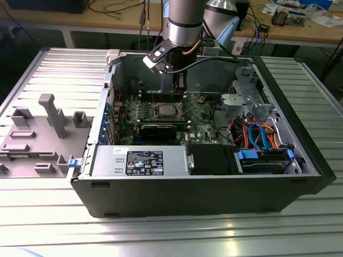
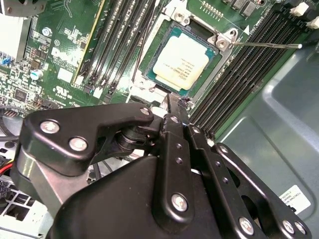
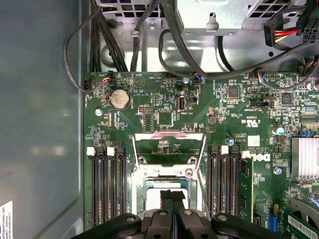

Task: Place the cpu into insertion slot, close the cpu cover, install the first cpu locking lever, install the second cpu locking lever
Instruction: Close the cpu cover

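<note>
— One thing first: where is the cpu?

— Lying flat in the insertion slot, silver top up and square with the metal frame, on the green motherboard.

— And the cpu cover?

— Swung up off the socket. In the first wrist view it stands open and the board shows through its window, so it is not yet closed.

— Any lever in sight?

— One thin locking lever runs out from a corner of the socket across the black memory slots. It stands clear of the frame and is not hooked down.

— What about the gripper?

— The fingers are pressed together with nothing between them. The tips hang close over the socket, by the chip. I cannot tell whether they touch it. In the exterior view the arm reaches straight down into the open computer case, over the middle of the board
</note>
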Controlling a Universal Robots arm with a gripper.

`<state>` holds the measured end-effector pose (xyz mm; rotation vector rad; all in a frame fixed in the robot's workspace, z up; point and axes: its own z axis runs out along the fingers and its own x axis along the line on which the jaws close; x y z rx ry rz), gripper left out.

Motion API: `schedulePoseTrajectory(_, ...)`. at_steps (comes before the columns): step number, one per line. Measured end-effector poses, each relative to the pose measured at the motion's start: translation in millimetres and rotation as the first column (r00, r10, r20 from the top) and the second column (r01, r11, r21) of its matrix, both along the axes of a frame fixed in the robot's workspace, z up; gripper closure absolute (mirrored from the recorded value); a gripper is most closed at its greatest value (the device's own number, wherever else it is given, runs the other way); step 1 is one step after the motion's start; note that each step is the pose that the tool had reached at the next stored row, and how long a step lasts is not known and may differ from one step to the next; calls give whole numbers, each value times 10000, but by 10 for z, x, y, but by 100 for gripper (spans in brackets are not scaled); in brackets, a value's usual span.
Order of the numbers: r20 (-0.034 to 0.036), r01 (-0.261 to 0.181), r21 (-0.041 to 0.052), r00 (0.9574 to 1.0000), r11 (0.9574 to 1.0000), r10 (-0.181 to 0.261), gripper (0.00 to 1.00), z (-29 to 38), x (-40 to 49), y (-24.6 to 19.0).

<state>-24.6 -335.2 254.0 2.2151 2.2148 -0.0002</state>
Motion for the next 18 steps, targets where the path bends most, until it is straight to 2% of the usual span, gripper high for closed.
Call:
schedulePoseTrajectory(3, 1, -2, 1, 10000, 10000, 2, 89, 2, 1, 2)
schedulePoseTrajectory(13, 0, -1, -2, 10000, 10000, 1, 89, 123, 0, 2)
schedulePoseTrajectory(18, 0, 0, 3, 10000, 10000, 0, 89, 127, 2, 3)
